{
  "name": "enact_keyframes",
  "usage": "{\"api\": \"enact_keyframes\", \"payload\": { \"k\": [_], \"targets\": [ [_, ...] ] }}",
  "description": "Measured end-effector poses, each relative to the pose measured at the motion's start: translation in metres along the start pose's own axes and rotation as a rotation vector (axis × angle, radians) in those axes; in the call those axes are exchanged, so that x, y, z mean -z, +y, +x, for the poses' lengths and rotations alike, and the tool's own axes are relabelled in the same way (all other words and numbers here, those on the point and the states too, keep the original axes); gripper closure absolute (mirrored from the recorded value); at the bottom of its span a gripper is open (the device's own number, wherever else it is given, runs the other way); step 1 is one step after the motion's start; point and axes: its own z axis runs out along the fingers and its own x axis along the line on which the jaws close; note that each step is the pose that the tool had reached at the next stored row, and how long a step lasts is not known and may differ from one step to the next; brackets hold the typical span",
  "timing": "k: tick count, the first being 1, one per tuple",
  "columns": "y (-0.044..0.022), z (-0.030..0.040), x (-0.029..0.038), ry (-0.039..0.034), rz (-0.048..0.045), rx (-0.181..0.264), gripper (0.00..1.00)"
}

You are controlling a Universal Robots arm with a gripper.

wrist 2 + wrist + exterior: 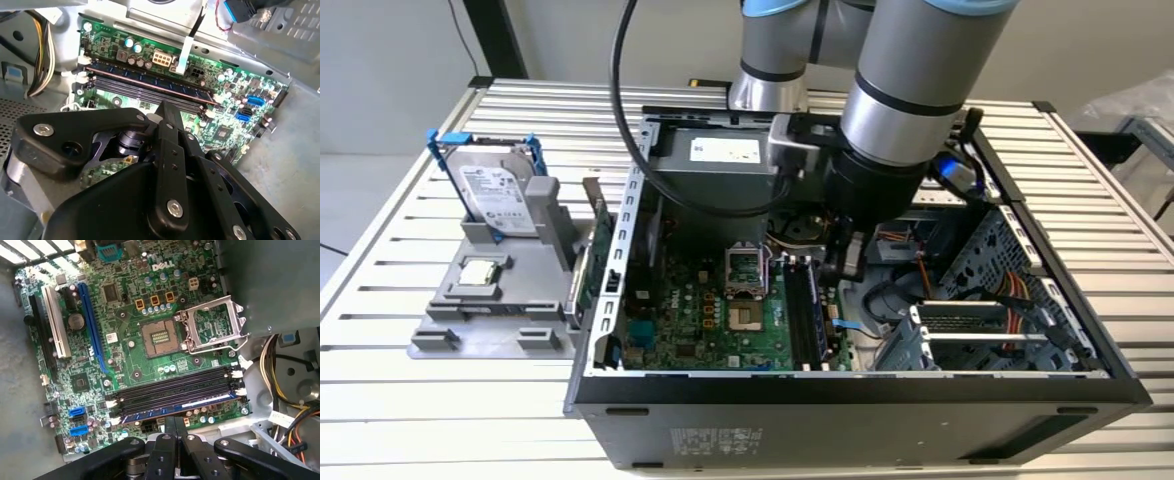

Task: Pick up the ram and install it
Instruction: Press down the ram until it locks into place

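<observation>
**Ram lies in the outermost slot, just off the claw**

Here the gripper [175, 427] hangs inside the open computer case [854, 395] with its fingers drawn together, nothing visibly between them. Just beyond its tip lies the ram [182, 407], apparently seated in the slot nearest the claw, though how fully is hard to tell. Its long axis runs crosswise to the fingers, parallel to the empty memory slots [172, 390] beside it on the motherboard [125, 340].
</observation>
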Motion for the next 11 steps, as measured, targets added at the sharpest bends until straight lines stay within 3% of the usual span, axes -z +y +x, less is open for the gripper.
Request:
{"api": "enact_keyframes", "payload": {
  "k": [11],
  "targets": [
    [0.0005, -0.0019, -0.0004, 0.0026, 0.0032, 0.108, 1.00]
  ]
}}
